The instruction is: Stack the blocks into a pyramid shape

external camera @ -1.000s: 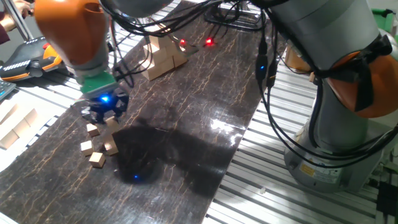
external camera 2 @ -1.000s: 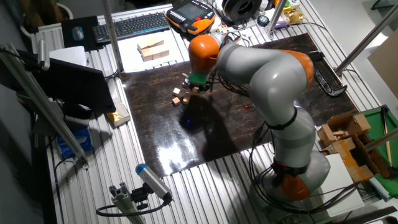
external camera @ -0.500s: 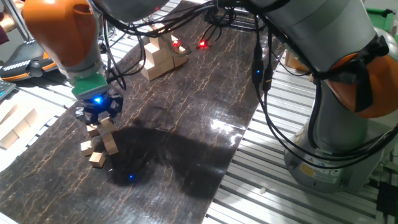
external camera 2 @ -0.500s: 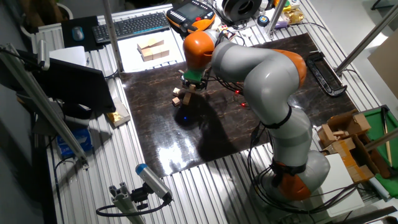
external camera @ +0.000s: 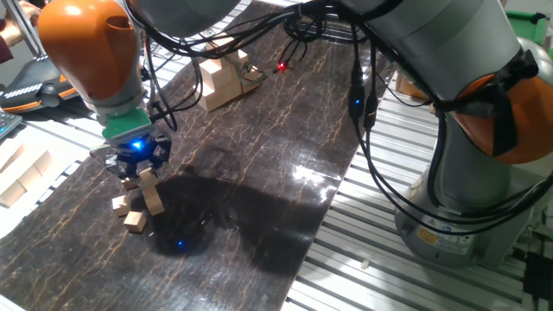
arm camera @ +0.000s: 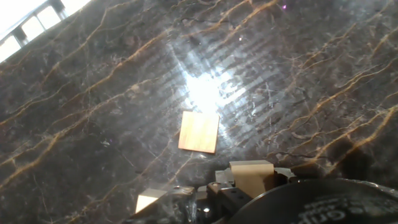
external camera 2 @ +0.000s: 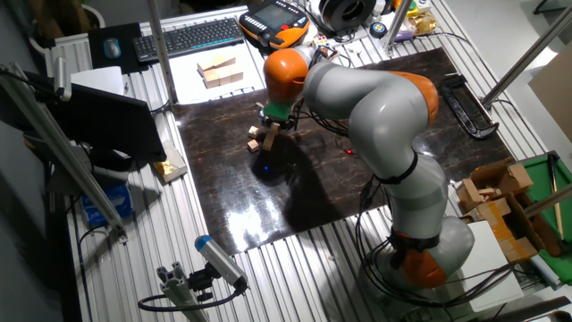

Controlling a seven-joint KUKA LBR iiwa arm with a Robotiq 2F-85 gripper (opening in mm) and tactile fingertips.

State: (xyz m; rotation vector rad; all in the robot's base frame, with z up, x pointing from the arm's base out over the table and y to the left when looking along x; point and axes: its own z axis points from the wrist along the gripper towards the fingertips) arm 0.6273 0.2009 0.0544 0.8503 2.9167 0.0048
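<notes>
My gripper (external camera: 136, 169) hangs low over the left part of the dark marbled table (external camera: 259, 173), and its jaws seem shut on one small tan block (arm camera: 252, 175). In the hand view that block sits between the finger parts at the bottom edge. A second block (arm camera: 199, 131) lies flat on the table just ahead of it, and the corner of a third (arm camera: 145, 201) shows at bottom left. In one fixed view loose blocks (external camera: 134, 219) cluster right under and in front of the gripper. The other fixed view shows the same cluster (external camera 2: 256, 139) beside the gripper (external camera 2: 271, 126).
A pile of bigger wooden pieces (external camera: 221, 80) stands at the far end of the table. More wooden pieces lie on white paper (external camera 2: 217, 69) off the table, near a keyboard (external camera 2: 188, 38). The robot's base (external camera 2: 420, 241) and cables crowd the right side.
The gripper has shifted a little to the left and slightly lower over the block cluster, and its shadow and blue light spot moved with it. The loose blocks stay put.
</notes>
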